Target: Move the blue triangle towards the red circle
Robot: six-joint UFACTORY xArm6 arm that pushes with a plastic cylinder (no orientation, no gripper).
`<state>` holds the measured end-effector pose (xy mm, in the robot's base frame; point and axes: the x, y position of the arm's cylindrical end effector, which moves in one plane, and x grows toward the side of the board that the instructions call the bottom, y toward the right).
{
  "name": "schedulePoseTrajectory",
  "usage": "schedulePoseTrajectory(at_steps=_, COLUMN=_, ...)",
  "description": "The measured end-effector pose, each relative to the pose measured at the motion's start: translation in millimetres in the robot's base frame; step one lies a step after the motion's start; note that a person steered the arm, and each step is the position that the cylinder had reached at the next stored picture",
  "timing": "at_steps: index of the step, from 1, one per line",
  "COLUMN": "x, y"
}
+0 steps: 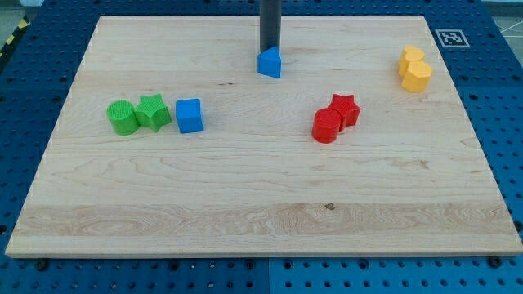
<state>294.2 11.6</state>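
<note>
The near half of the pale wooden surface [245, 212] carries nothing. At mid-depth, toward the left edge, a green plastic cylinder [122, 118], a green plastic star [153, 111] and a blue plastic cube [189, 115] form a row. Right of centre, the red plastic circle [326, 126] touches a red plastic star [345, 109]. Near the far right corner sit two touching yellow plastic blocks [414, 69]. Near the far edge, centrally, the blue plastic triangle [270, 63] lies well apart from the red circle. My tip [269, 51] touches its far side. No pincer is fitted, so its state is not in view.

Lab bench: wooden board [261, 204] on blue pegboard [498, 98].
</note>
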Motion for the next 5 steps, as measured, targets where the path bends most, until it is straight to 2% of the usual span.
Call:
schedulePoseTrajectory(at_steps=4, x=108, y=0)
schedulePoseTrajectory(at_steps=5, x=110, y=0)
